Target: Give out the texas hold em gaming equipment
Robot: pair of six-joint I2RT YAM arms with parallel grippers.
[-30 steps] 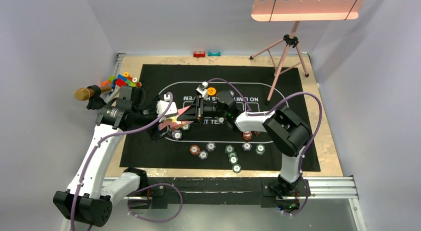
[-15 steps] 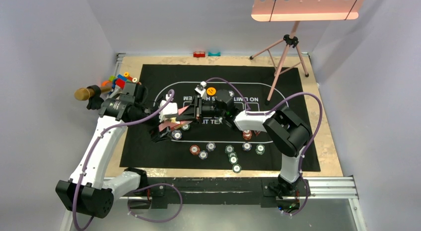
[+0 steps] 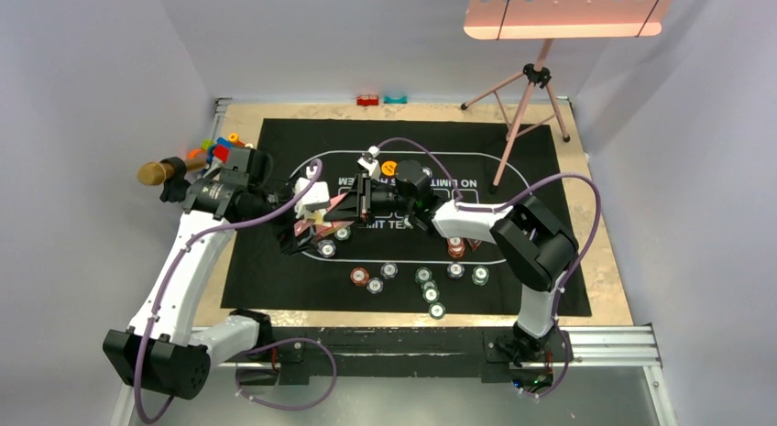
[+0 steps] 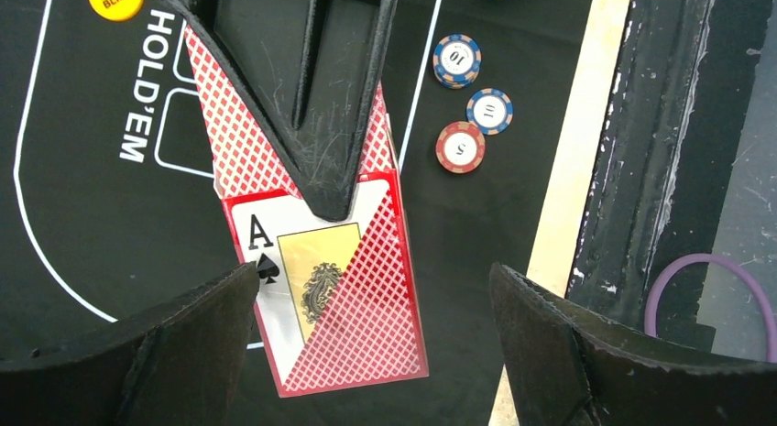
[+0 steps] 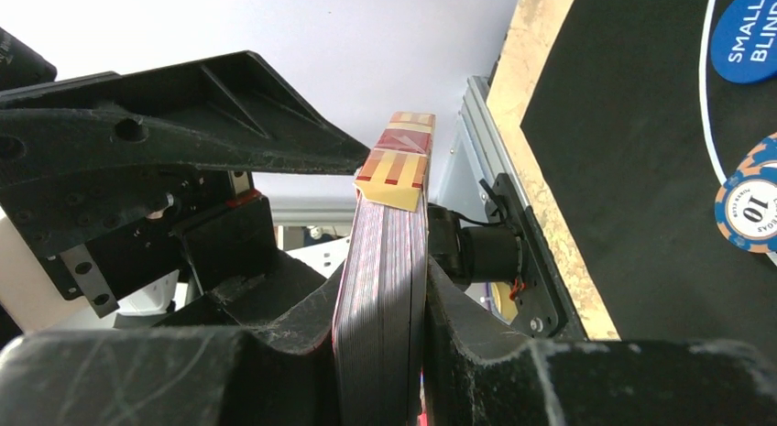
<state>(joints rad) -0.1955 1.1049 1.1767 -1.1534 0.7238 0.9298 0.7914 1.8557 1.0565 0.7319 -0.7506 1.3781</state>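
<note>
At centre frame, your right pincer [image 5: 385, 284] pinches the card deck [image 5: 385, 215] so your spread left pincer [image 4: 371, 279] can, seemingly, draw one.

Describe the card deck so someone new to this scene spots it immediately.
Start at the black poker mat and go to the left half of its white oval. There the right tool is shut on the deck. Unlike the round chips nearby, it is a rectangular pack with a red diamond pattern and an ace of spades on its face.
</note>
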